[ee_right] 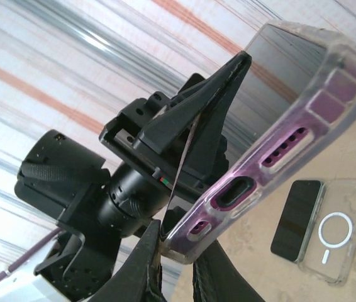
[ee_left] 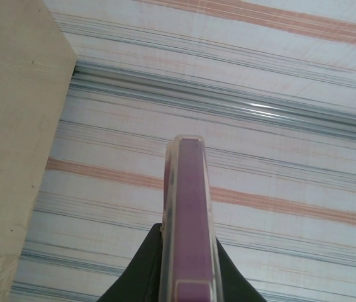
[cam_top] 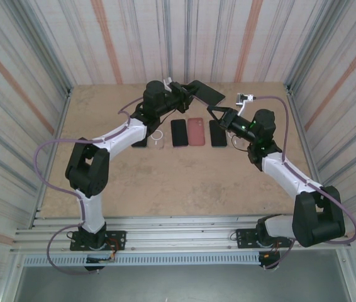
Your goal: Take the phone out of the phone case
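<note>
One cased phone (cam_top: 204, 92) — left gripper (cam_top: 186, 90), right gripper (cam_top: 214, 111) both tight on it

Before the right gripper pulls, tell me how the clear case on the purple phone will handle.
The clear case shows thin, see-through walls, so its corner will probably flex and peel rather than stay stiff. Its glossy surface may slip in the narrow pinch of the right gripper.

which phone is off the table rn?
The purple phone in its clear case: left gripper and right gripper hold it in the air. The black phones and the pink phone lie flat on the table.
</note>
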